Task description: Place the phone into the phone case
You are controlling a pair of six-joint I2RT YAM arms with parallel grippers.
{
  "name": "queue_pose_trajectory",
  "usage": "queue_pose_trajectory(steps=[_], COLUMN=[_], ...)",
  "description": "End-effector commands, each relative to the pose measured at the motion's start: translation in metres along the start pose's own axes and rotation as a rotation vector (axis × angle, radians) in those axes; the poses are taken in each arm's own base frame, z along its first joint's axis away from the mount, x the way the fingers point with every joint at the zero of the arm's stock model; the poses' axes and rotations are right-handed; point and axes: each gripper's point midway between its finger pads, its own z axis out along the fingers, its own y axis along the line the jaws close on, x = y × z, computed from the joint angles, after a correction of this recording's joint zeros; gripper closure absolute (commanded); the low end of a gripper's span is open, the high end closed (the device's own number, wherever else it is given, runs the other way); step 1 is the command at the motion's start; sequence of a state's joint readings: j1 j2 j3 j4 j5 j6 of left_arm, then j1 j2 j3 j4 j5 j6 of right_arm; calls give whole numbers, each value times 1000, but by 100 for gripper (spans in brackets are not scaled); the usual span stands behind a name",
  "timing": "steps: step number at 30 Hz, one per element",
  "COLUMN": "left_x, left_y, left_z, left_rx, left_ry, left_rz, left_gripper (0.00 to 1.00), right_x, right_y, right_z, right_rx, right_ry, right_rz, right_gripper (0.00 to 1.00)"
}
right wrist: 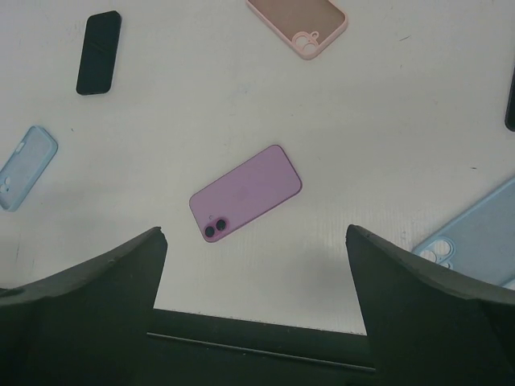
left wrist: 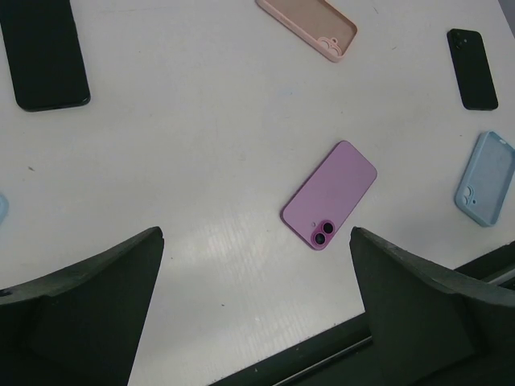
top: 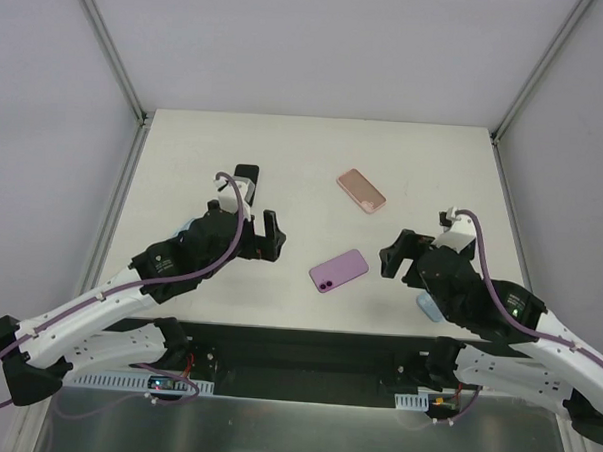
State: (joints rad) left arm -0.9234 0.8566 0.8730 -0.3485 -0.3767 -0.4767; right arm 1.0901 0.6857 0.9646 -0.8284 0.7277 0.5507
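Observation:
The purple phone (top: pixel 339 270) lies camera side up near the middle of the table's front; it also shows in the left wrist view (left wrist: pixel 330 195) and the right wrist view (right wrist: pixel 245 191). A pink phone case (top: pixel 361 191) lies behind it, also visible in both wrist views (left wrist: pixel 310 24) (right wrist: pixel 298 24). My left gripper (top: pixel 266 239) (left wrist: pixel 256 241) is open and empty, left of the phone and above the table. My right gripper (top: pixel 398 255) (right wrist: pixel 256 233) is open and empty, right of the phone.
A black phone or case (top: pixel 247 176) (left wrist: pixel 44 56) lies behind my left gripper. A light blue case (top: pixel 428 307) (right wrist: pixel 475 241) lies under my right arm, another blue case (right wrist: pixel 24 165) at the left. A small black item (left wrist: pixel 472 68) lies at the right. The table's front edge (right wrist: pixel 257 322) is close.

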Motion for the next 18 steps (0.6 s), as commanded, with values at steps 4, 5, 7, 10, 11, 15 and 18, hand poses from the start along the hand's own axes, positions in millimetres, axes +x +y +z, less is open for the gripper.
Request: queue_pose_trajectory(steps=[4, 5, 7, 10, 11, 15, 18], left_x=[-22, -21, -17, -11, -7, 2, 19], left_y=[3, 11, 19, 41, 54, 118, 171], left_z=[-1, 4, 9, 22, 28, 31, 22], left_rx=[-42, -75, -96, -134, -175, -407, -567], left_ry=[-65, -54, -11, 92, 120, 161, 168], left_rz=[-26, -39, -78, -203, -248, -519, -825], left_gripper=[1, 1, 1, 1, 1, 1, 1], right_x=[-6, -5, -3, 0, 1, -3, -4], right_y=[-11, -11, -11, -10, -9, -5, -8], right_z=[-4, -3, -3, -1, 0, -3, -4], right_rx=[40, 42, 47, 49, 47, 49, 70], right_ry=[-29, -26, -20, -11, -7, 11, 23], right_rz=[34, 34, 34, 34, 30, 10, -12], right_gripper=[4, 4, 4, 4, 4, 4, 4])
